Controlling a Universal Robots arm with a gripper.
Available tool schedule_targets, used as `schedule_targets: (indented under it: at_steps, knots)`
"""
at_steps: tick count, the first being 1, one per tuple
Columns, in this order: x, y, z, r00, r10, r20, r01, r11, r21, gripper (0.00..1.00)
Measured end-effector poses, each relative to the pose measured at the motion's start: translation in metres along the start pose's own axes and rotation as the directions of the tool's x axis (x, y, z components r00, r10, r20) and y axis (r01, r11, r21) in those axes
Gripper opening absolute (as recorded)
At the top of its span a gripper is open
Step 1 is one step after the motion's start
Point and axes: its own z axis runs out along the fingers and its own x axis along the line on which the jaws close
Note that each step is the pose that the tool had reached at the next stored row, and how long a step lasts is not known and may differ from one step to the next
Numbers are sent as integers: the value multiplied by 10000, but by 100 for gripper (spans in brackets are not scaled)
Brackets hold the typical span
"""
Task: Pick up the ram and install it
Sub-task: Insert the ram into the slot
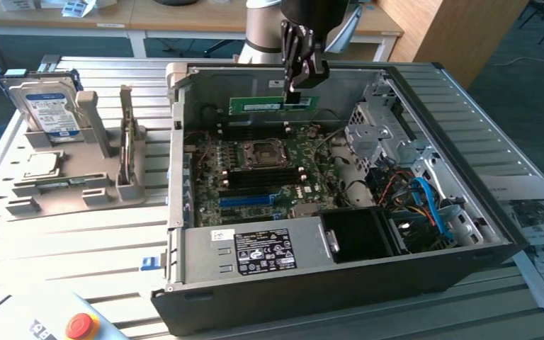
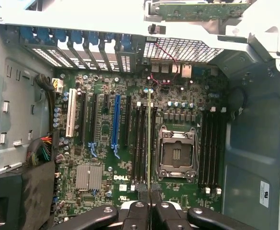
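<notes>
The ram, a slim green stick with a white label, hangs level above the back of the open computer case. My gripper is shut on it near the end at the exterior view's right. In the wrist view the ram shows edge-on as a thin line rising from my gripper, over the black memory slots beside the processor socket. It is held clear of the motherboard, touching nothing else.
A grey rack at the exterior view's left holds a silver hard drive, a square processor chip and a thin upright board. A red stop button sits at the front. Papers lie on the right.
</notes>
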Motion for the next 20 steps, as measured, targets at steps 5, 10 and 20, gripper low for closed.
schedule_targets:
  at_steps: [5, 10, 20]
  knots:
    - [2, -1, 54, 10000, -2, -5, 2, 10000, 86, 12]
    - [4, -3, 124, 10000, -4, -10, 4, 9999, 167, 12]
    - [9, -7, 273, 10000, -9, -17, 10, 9994, 338, 12]
